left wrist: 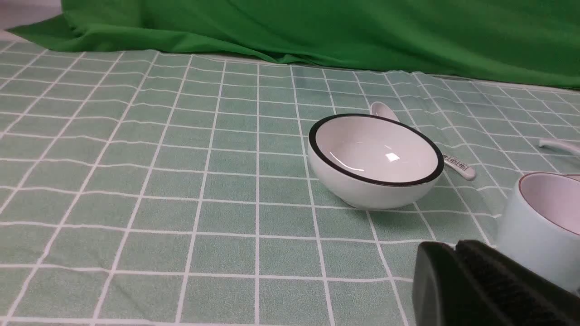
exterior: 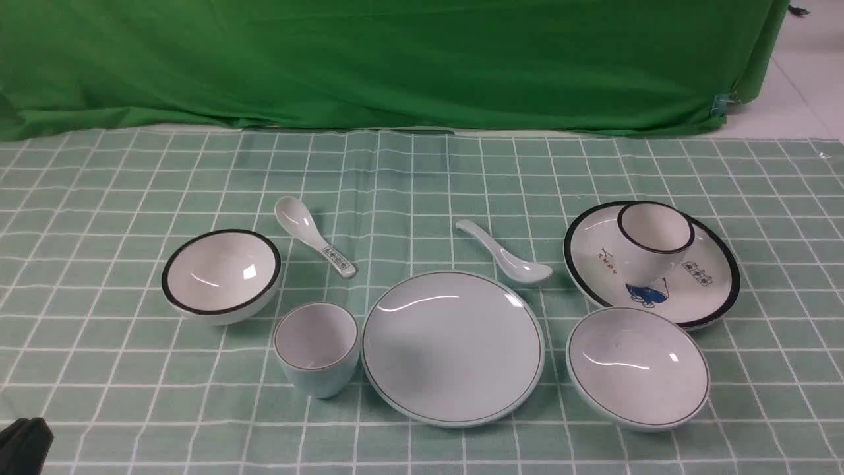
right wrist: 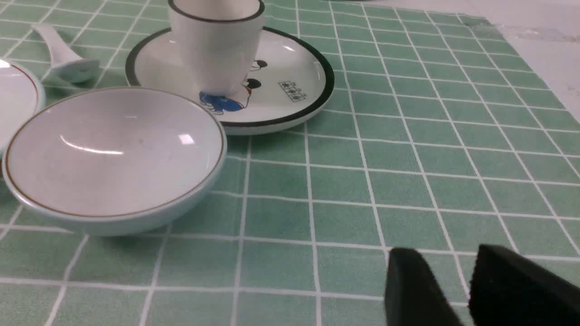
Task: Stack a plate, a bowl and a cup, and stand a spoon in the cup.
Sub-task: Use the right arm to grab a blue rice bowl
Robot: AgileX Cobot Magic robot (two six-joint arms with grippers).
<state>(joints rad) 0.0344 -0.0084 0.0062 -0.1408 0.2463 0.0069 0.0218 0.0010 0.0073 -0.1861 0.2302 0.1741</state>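
Observation:
The pale-blue plate (exterior: 452, 346) lies at the front centre. The pale-blue cup (exterior: 317, 348) stands upright just left of it. The pale-blue bowl (exterior: 637, 367) sits just right of it. The plain spoon (exterior: 508, 254) lies behind the plate. My left gripper (left wrist: 455, 246) is shut and empty, low over the cloth, with the cup (left wrist: 539, 226) well away to its right. In the front view it shows only as a dark tip at the bottom left corner (exterior: 25, 445). My right gripper (right wrist: 444, 256) is open by a narrow gap and empty, apart from the bowl (right wrist: 113, 154). It is out of the front view.
A white black-rimmed bowl (exterior: 221, 275) sits at the left, with a marked spoon (exterior: 315, 235) behind it. A black-rimmed plate (exterior: 715, 260) with a blue drawing carries a black-rimmed cup (exterior: 653, 241) at the right. A green curtain hangs behind.

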